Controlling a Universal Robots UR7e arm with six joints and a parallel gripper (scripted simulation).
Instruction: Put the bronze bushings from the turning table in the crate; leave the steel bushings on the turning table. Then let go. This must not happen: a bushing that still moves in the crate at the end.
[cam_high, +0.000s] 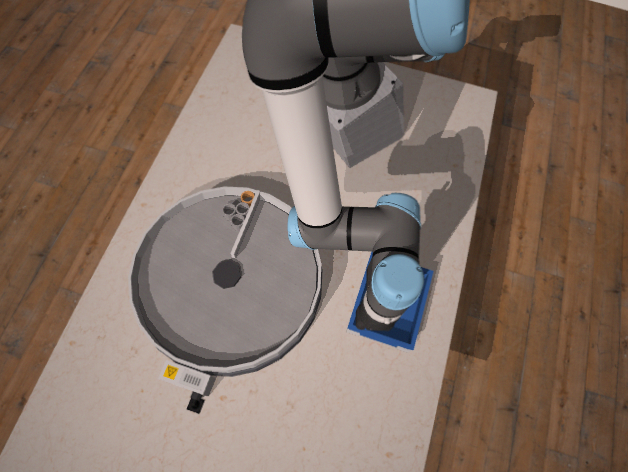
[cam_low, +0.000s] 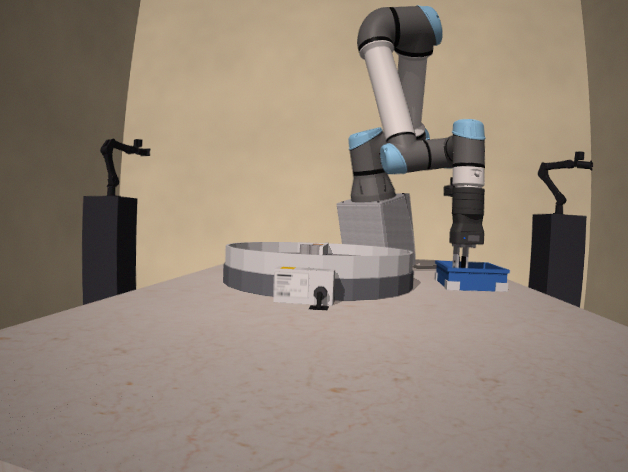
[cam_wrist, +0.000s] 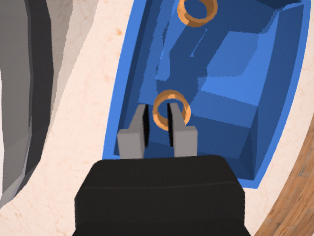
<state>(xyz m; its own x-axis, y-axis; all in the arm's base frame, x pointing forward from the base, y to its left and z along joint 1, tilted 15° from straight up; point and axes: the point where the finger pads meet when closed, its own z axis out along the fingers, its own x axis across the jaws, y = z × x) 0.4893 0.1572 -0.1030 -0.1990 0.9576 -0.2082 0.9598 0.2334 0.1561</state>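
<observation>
My gripper (cam_low: 459, 262) (cam_wrist: 158, 116) is partly open, with nothing held between its fingers. It points down with its fingertips low over the blue crate (cam_high: 417, 315) (cam_low: 474, 281) (cam_wrist: 121, 75). In the wrist view a bronze bushing (cam_wrist: 171, 94) lies in the crate, partly behind the right finger. A second bronze bushing (cam_wrist: 192, 21) lies farther up in the crate. On the turning table (cam_high: 228, 324) (cam_low: 365, 264), one bronze bushing (cam_high: 247, 193) stands at the rim by the divider. Several steel bushings (cam_high: 242, 208) are clustered beside it. The arm hides the fingers in the top view.
A straight divider (cam_high: 245, 228) runs from the turning table's rim toward its dark hub (cam_high: 226, 273). The raised rim faces the crate's left side. A control box (cam_high: 185, 378) (cam_low: 304, 285) sits at the table's front. The arm's base (cam_high: 369, 124) (cam_low: 373, 223) stands behind.
</observation>
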